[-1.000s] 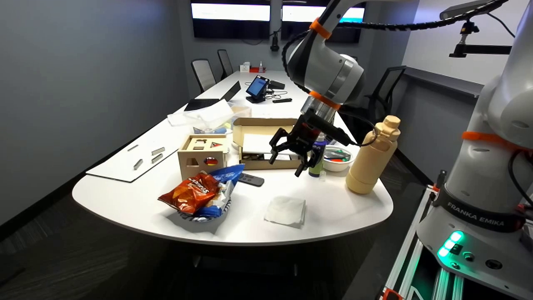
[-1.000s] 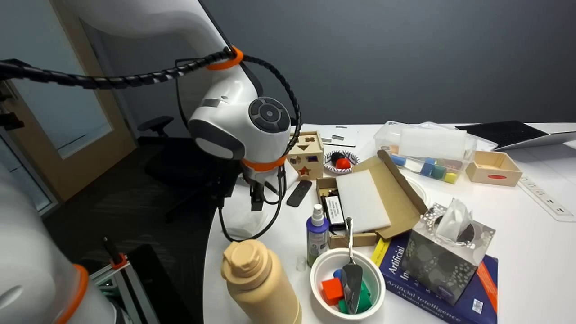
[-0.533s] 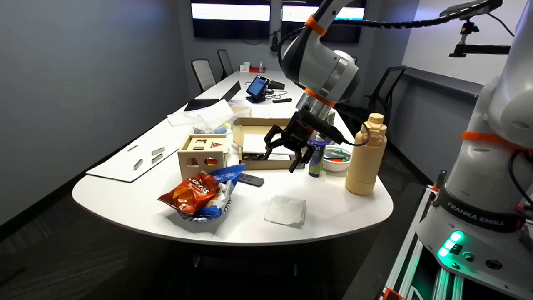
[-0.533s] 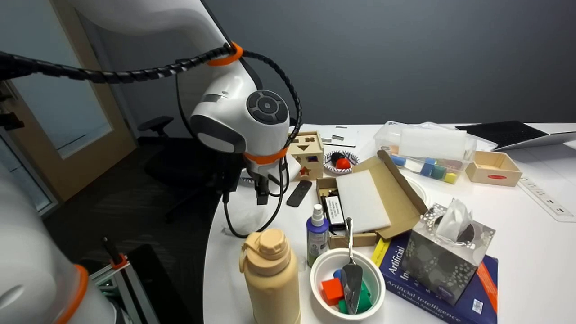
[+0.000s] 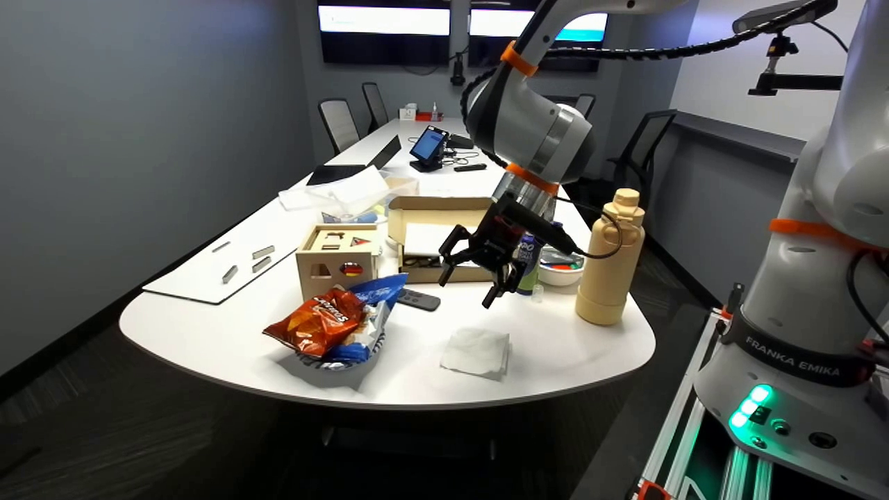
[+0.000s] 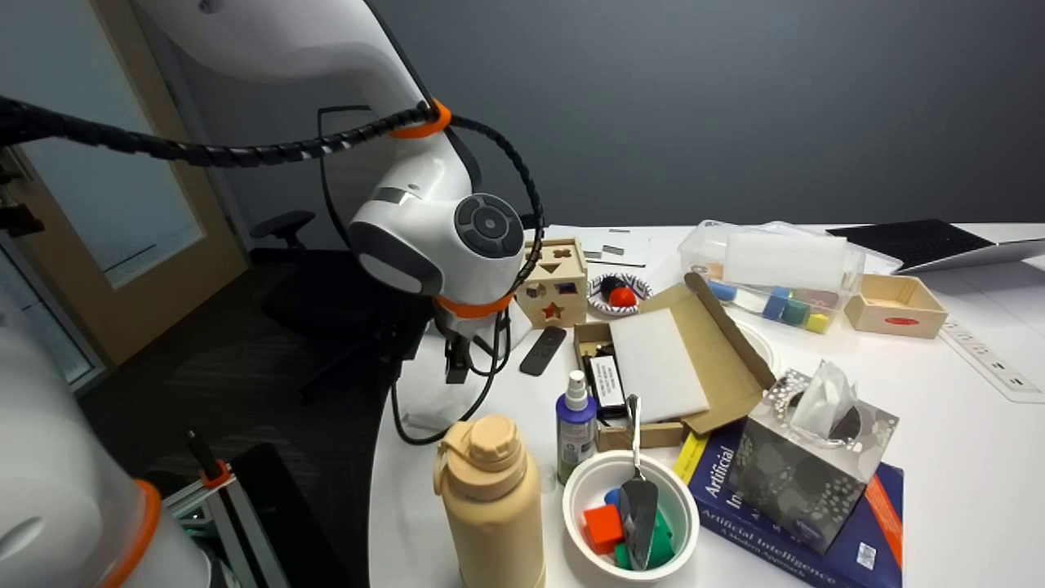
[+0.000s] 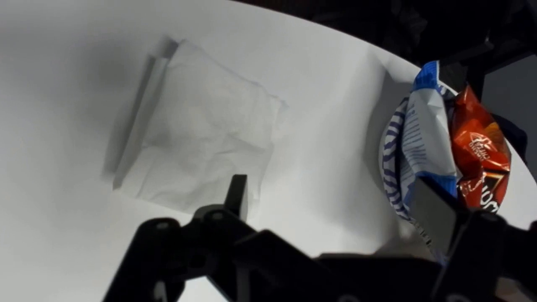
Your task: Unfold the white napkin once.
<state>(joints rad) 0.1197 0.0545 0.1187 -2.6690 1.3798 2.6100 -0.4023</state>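
The white napkin [image 5: 476,351] lies folded and slightly rumpled near the table's front edge in an exterior view. In the wrist view the napkin [image 7: 205,126] lies at left of centre, with layered edges along its left side. It is partly hidden behind the arm's cable in an exterior view [image 6: 437,404]. My gripper [image 5: 465,292] is open and empty, above and behind the napkin, apart from it. In the wrist view the gripper [image 7: 337,197] has its fingers wide apart; the left fingertip overlaps the napkin's lower right corner in the picture.
A patterned bowl [image 7: 390,159] holds an orange snack bag [image 5: 323,323] and a blue-white bag, left of the napkin. A tall cream bottle [image 5: 611,271] stands at right near the arm's cable. A spray bottle [image 5: 529,267], remote [image 5: 419,299] and cardboard box [image 5: 451,276] are behind.
The gripper has moved slightly left and, in the last half second, a little lower, staying open. The cream bottle was tilted and now stands upright. The napkin has not moved.
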